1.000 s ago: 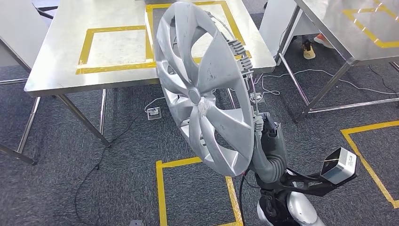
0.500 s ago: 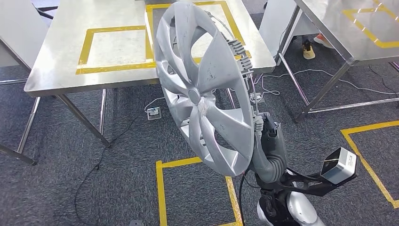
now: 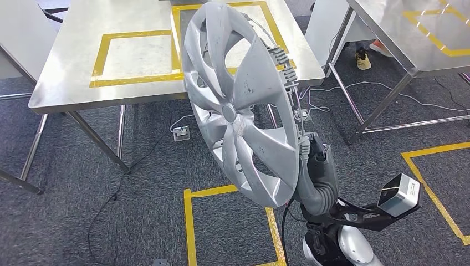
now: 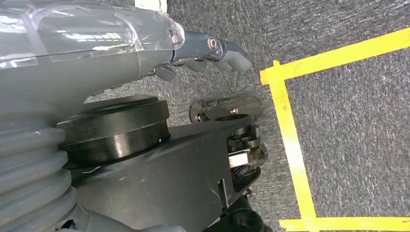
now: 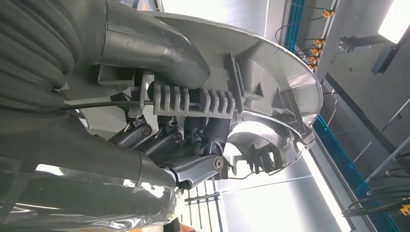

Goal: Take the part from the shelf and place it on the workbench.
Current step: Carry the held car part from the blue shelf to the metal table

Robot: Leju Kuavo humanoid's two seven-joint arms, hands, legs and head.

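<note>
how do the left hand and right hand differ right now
The right hand is raised and grips the rim of the silver wheel cover, holding it upright on edge. The left hand hangs low over the grey carpet, fingers curled in, holding nothing. Both have dark fingers and a grey ribbed wrist cover.

Silver hubcap (image 3: 238, 105), spoked and scuffed, stands on edge, tilted, above the floor before the workbench (image 3: 72, 72).
</note>
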